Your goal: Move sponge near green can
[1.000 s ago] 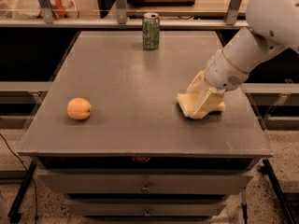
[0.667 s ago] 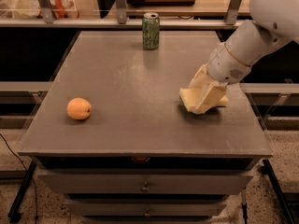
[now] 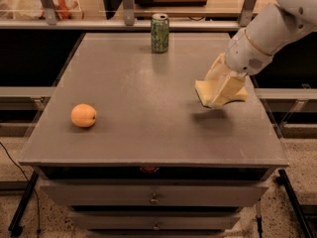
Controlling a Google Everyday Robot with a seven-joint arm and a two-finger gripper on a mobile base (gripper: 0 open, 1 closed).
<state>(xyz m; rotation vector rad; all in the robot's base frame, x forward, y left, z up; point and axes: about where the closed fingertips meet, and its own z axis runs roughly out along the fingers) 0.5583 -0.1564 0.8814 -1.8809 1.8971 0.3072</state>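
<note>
- Pale yellow foam, the sponge [image 3: 204,91], hangs clear of the grey table [image 3: 124,78] on its right side, with its shadow cast on the tabletop just below it
- A second ago it lay on the table; since then it has risen and shifted slightly toward the far edge, and the shadow has parted from it
- The gripper [image 3: 224,96] comes down from the upper right and is clamped around the sponge, its pale fingers [image 3: 229,83] pressed against the foam
- The arm has drawn up and to the right compared with the earlier frames
- The green can [image 3: 160,32] stands upright near the far edge of the table, well apart from the sponge, in the same spot as before
- An orange fruit [image 3: 83,115] rests on the left side of the table, unmoved
- Drawers [image 3: 153,197] sit below the tabletop
</note>
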